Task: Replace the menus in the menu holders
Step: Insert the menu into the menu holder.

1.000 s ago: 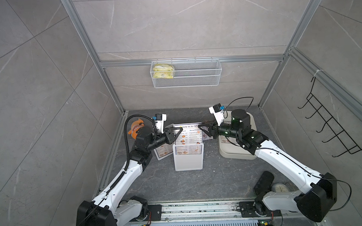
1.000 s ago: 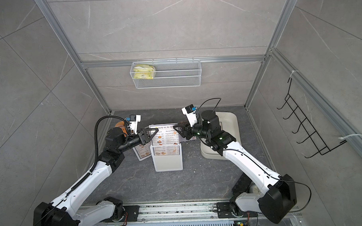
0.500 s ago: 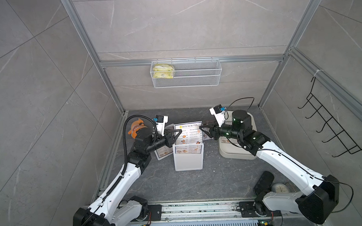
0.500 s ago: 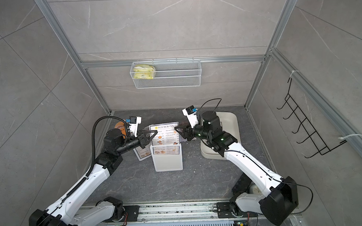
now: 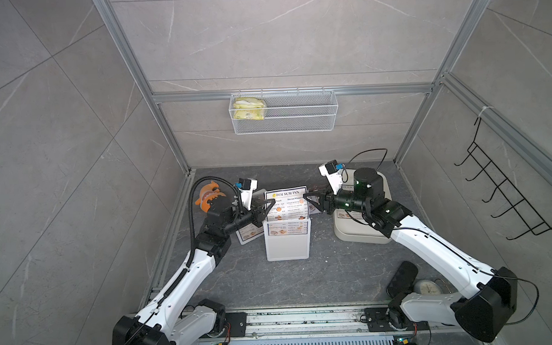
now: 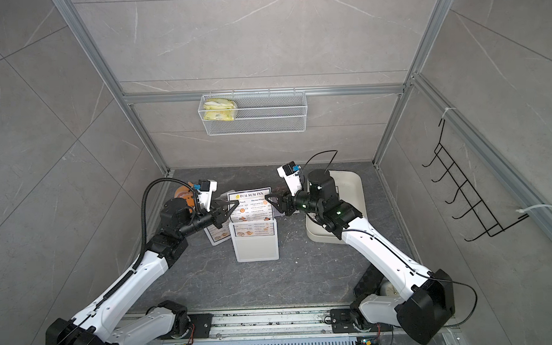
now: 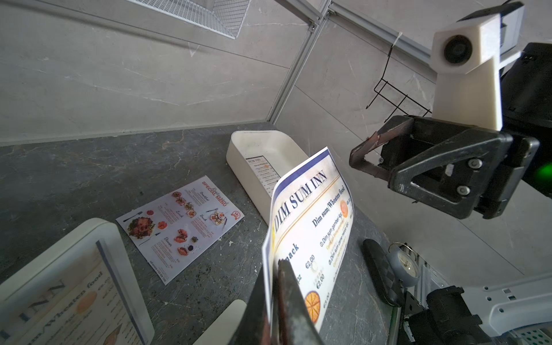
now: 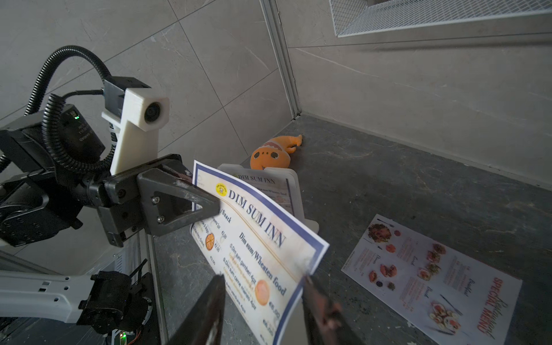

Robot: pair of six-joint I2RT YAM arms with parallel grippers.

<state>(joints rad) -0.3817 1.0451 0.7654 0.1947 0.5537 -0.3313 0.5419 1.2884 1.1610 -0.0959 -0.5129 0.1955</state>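
**Menu Clamped at One Edge Above the Holder**

On the back wall, a wire basket [image 5: 283,114] with a yellow packet [image 5: 249,109] in one end. Beneath the right arm, a cream tray [image 5: 359,236] on the dark table [image 5: 319,273], a spare sheet [image 7: 263,170] lying inside. Near mid-table, two menu holders: the middle holder [image 5: 286,247] showing a plain white face, the side holder [image 7: 89,230] just beside it under the left arm, a printed sheet already in its frame. Rising from the middle holder's top, the DIM SUM INN menu [image 5: 287,204], lower end tucked in the slot. Flat on the table near the tray, a SPECIAL MENU sheet [image 7: 179,227].

Clamps the raised menu's left edge with the left gripper [image 5: 271,206], jaws pressed together on the paper. Holds the right gripper [image 5: 308,200] at the opposite edge, jaws apart, the sheet's corner between the fingers [image 8: 209,307] — touching or not, cannot tell. Behind the left arm, an orange plush toy [image 5: 207,194].
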